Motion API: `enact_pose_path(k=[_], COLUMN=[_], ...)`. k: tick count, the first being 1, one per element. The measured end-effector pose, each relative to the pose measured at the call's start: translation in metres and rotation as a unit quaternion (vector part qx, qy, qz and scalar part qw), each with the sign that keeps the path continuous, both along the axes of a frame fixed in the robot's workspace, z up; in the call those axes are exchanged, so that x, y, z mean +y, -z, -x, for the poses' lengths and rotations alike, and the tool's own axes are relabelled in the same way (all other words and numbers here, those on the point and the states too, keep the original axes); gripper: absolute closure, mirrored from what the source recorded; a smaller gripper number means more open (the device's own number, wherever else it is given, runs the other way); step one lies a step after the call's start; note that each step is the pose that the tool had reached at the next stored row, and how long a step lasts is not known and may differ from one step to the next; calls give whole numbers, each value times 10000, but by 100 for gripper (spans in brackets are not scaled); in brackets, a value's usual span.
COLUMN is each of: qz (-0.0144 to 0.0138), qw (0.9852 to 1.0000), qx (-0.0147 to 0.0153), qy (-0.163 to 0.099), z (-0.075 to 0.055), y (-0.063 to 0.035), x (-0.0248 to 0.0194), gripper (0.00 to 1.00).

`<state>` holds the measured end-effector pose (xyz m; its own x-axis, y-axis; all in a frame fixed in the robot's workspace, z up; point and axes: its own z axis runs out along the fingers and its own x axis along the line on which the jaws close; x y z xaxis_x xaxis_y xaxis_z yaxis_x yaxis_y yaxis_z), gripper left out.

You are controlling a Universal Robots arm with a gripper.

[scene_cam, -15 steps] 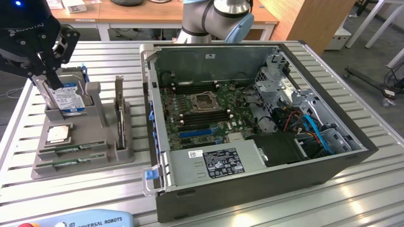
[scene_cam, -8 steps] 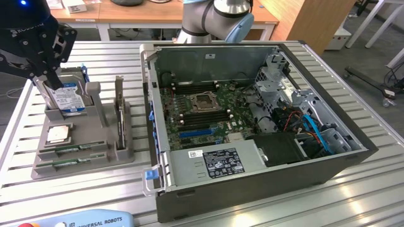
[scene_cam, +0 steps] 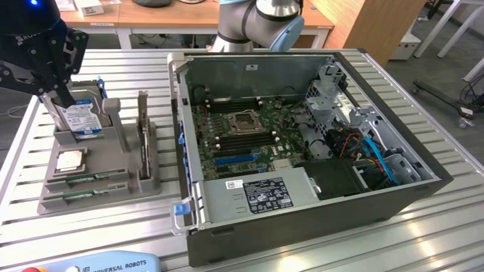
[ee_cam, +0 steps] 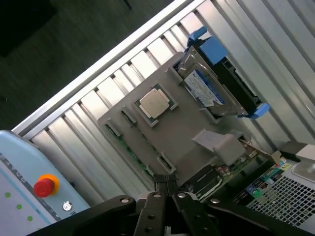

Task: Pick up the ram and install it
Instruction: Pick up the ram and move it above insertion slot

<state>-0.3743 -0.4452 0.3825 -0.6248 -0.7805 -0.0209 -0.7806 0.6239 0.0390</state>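
Two ram sticks [scene_cam: 85,180] lie side by side in slots at the front of a grey holder [scene_cam: 121,190] on the exterior view's left. One of them [ee_cam: 130,148] is a thin green strip along the holder's edge in the wrist view. My gripper [scene_cam: 59,101] hangs above the holder's back end, over the hard drive [scene_cam: 81,120], well clear of the ram. Its fingertips [ee_cam: 165,183] are pressed together with nothing between them. The open computer case [scene_cam: 302,226] lies beside the holder, its motherboard [scene_cam: 250,133] and black memory slots exposed.
The holder also carries a square silver processor chip [scene_cam: 69,161] and an upright grey post [scene_cam: 112,116]. A pale blue teach pendant [scene_cam: 98,264] with a red stop button [ee_cam: 43,187] lies at the table's front edge. The case walls stand high around the motherboard.
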Motion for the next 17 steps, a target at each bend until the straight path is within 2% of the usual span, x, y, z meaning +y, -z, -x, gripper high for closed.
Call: enact_pose_path(k=[5,9,13,17], qz=[10,14,15,17], qw=[9990,9966,9930,9880], qx=[0,0,-1,-1], qy=[-458,-822,-1180,-1544], z=[0,0,0,0], y=[2,4,7,11], x=[0,0,0,0], gripper=[90,90,90,90])
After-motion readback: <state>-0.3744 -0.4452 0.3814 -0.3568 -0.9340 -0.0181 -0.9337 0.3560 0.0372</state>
